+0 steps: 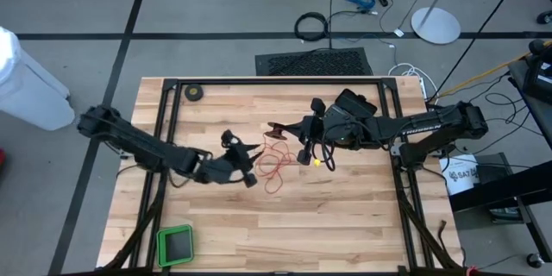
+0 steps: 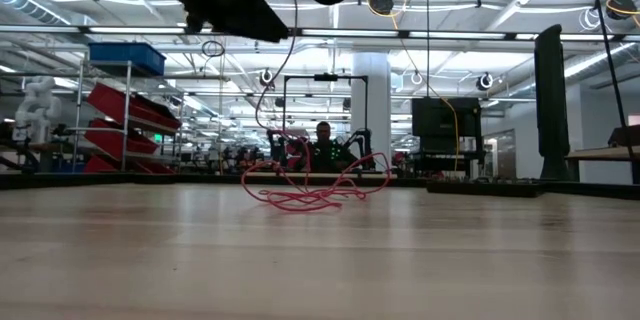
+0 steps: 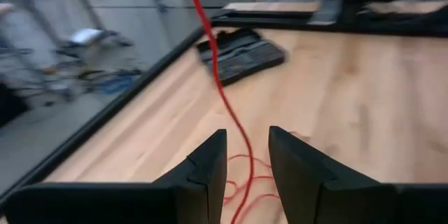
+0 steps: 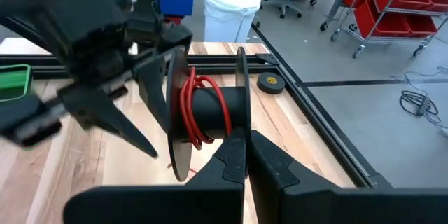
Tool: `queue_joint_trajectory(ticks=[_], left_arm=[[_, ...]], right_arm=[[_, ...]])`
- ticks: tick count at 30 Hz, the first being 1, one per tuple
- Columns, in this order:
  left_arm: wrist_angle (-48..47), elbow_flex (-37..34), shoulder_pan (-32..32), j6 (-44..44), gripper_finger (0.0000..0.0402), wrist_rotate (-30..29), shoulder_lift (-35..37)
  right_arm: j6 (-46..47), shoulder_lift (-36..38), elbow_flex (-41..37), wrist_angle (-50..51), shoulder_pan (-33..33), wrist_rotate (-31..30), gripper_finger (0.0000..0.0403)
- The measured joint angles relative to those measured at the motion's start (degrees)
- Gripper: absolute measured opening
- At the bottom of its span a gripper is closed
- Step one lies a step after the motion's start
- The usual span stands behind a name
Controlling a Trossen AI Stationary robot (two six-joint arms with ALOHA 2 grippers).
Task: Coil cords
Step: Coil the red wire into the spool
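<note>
A black reel [image 4: 203,112] with two thin flanges has a few turns of the thin red wire [image 4: 199,108] on its hub. It hangs above the table's middle with my right gripper [image 4: 248,154] shut on it. From the reel the wire [image 3: 224,91] slopes down between the fingers of my open left gripper [image 3: 248,161]; I cannot tell whether it touches them. The rest of the wire lies in a loose tangle [image 1: 274,166] on the wood, also seen in the low view [image 2: 310,197]. My left gripper [image 1: 250,162] hovers just left of that tangle. My right gripper pinches the rim of one reel flange [image 4: 240,122] between its two fingers, at the flange's lower edge. The fingers come nearly level from the table's right side. The reel is lifted clear, its axle level, with the wire trailing slack down to the table.
A black tape roll [image 1: 195,92] lies at the far left corner and a green tray [image 1: 175,243] at the near left. A black mat [image 1: 315,62] sits beyond the far edge. Black frame rails [image 1: 267,80] border the table.
</note>
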State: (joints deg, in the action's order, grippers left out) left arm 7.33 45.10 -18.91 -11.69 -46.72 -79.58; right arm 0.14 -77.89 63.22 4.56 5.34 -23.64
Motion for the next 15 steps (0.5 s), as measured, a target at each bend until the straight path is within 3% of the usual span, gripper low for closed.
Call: queue_joint_trajectory(ticks=[11, 15], left_arm=[[8.5, 0.0, -2.7, -1.1, 0.0114, -15.9, -11.0], [8.5, 0.0, -3.0, -1.5, 0.0114, -18.1, -12.0]], right_arm=[[-1.9, 0.0, 0.0, 0.1, -0.4, 0.0, 0.0000], [-1.8, 0.0, 0.0, 0.1, -0.5, 0.0, 0.0000]])
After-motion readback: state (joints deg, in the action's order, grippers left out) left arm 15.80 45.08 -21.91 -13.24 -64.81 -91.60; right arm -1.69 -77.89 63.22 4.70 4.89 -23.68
